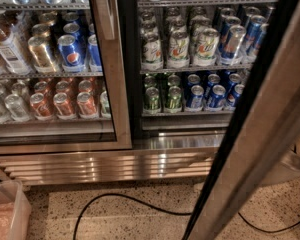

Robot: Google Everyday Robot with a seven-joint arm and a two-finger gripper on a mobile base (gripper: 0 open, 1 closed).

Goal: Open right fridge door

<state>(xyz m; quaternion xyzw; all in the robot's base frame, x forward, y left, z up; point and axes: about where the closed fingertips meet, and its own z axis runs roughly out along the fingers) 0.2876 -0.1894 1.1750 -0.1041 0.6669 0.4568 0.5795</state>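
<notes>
The right fridge door (262,134) was cut off at 12, 3 and 6 o'clock, and the cans (235,91) toward 2 o'clock were partly hidden by it. The fridge (115,165) was cropped at 9 and 12 o'clock. The pincer was not shown.

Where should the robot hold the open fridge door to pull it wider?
Best on the tall steel edge of the right fridge door, from its outer right side. It stands swung out, edge toward us, so that long strip is free, while the cans lie to its left. The hand is out of view.
</notes>
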